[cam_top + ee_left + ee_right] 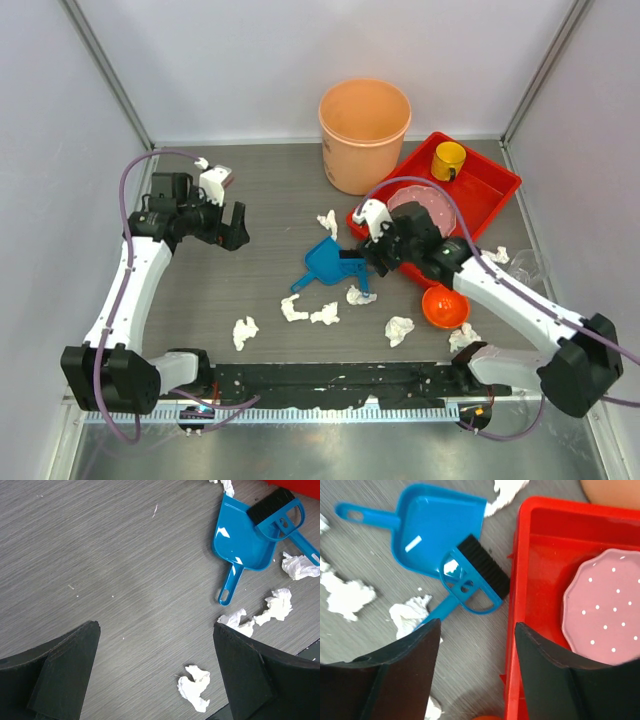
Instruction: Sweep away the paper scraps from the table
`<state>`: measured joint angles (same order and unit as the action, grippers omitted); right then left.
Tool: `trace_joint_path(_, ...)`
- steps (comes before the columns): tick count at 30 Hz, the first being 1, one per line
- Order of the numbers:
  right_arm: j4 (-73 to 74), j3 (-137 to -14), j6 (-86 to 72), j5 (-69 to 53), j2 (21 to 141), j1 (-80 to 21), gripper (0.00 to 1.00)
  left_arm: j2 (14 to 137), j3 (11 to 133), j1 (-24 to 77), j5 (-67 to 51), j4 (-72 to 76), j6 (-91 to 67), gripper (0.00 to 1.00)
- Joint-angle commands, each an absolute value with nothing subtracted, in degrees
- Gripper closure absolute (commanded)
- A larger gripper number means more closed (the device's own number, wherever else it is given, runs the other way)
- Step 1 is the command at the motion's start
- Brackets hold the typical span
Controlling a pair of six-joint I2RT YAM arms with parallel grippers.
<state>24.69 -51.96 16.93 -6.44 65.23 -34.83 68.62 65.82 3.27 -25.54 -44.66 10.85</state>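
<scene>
Several crumpled white paper scraps lie on the dark wood-grain table [270,190]: one [244,331] at front left, two [293,309] [325,315] near the middle, and others [357,295] [399,328] [328,221]. A blue dustpan [322,262] lies among them, with a blue brush [352,268] resting on its right edge. My right gripper [378,258] is open and empty, hovering over the brush [480,575]. My left gripper [232,228] is open and empty above bare table at the left; a scrap [195,687] lies below it.
An orange bucket [364,130] stands at the back. The red tray [490,185] holds a yellow cup [448,158] and a pink plate [425,205]. An orange bowl [445,306] and a clear plastic cup [528,265] sit at the right. White walls and metal rails surround the table.
</scene>
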Motion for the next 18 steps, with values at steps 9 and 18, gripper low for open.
trace_joint_path(9,30.1,-57.0,30.4,14.2,81.4,-36.7,0.30,67.5,65.3,3.2,-25.7,-44.4,11.0,0.00)
trace_joint_path(18,36.4,-57.6,40.0,11.5,82.9,-35.8,0.71,67.1,65.3,3.2,-26.3,-44.6,11.5,0.00)
